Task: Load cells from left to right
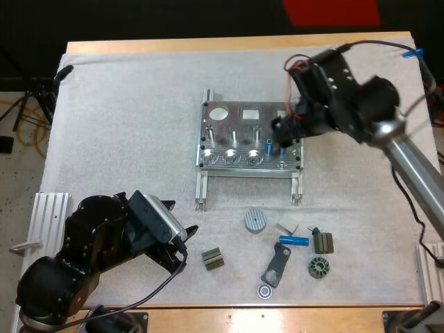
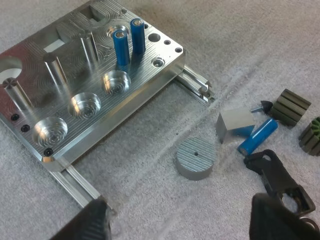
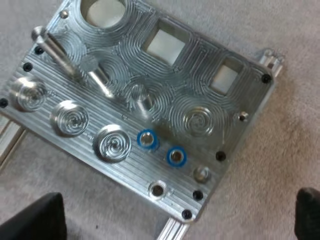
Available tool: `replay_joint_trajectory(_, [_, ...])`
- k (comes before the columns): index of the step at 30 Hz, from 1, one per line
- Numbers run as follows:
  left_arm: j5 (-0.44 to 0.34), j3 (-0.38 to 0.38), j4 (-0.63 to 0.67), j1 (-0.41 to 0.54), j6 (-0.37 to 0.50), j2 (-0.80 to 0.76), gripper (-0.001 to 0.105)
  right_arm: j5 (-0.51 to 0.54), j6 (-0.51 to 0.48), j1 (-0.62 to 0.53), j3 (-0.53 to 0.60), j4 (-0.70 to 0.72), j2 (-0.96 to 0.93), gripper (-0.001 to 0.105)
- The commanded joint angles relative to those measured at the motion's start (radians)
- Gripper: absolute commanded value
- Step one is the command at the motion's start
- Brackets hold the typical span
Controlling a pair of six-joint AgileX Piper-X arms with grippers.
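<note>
The metal fixture (image 1: 236, 132) sat in the middle of the white mat (image 1: 125, 125) on the bench. Two blue cells (image 2: 121, 47) stood upright side by side in holes toward its right end, next to three empty round pockets (image 2: 82, 105) along its near edge. The right hand (image 1: 281, 135) hovered over that end of the fixture, its fingers (image 3: 30, 217) spread wide and gripping nothing. The left hand (image 2: 177, 212) hung high over the mat nearer the front, its fingers (image 2: 280, 220) also apart and empty. A third blue cell (image 2: 257, 136) lay flat on the mat in front of the fixture, just beside a small grey block (image 2: 235, 125) and near a ribbed metal disc (image 2: 196, 157). A black bracket (image 2: 280, 180), a dark ribbed block (image 2: 290, 106) and a dark toothed ring (image 2: 312, 136) lay close by.
</note>
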Motion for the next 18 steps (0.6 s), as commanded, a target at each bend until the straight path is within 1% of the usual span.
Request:
replay_joint_trajectory(1, [0.002,-0.005,-0.002,0.000,0.001,-0.001,0.059,-0.008,0.005,0.003,0.027,-0.007,-0.037,0.089])
replay_joint_trajectory(4, [0.002,-0.005,-0.002,0.000,0.001,-0.001,0.059,-0.008,0.005,0.003,0.095,-0.007,-0.117,0.089])
replay_joint_trajectory(12, [0.002,-0.005,-0.004,0.000,0.001,-0.001,0.059,-0.008,0.055,0.003,0.289,-0.007,-0.361,0.089])
replay_joint_trajectory(18, [0.002,-0.005,-0.023,0.000,0.002,0.001,0.059,-0.008,0.057,0.003,0.422,-0.007,-0.545,0.089])
